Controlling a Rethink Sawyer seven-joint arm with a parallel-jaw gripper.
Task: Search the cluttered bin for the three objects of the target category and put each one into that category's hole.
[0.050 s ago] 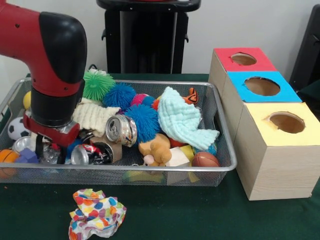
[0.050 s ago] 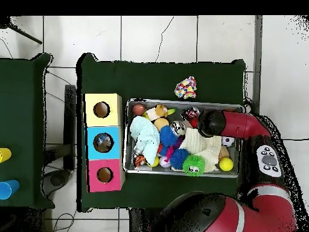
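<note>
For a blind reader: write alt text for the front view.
A red and black robot arm reaches into the left end of a wire mesh bin crowded with toys, crushed cans and cloths. Three boxes with holes stand right of it.

Front view faces the bin [image 1: 220,165] closely; overhead looks straight down on the same bin [image 2: 181,174].

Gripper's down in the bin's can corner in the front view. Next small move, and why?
Probably a short straight lift to show what, if anything, it holds. The gripper is in view with its fingers apart, but whether it's gripping anything can't be read. Crushed cans lie packed beside it in the wire bin, so sideways travel would likely drag clutter along.
</note>
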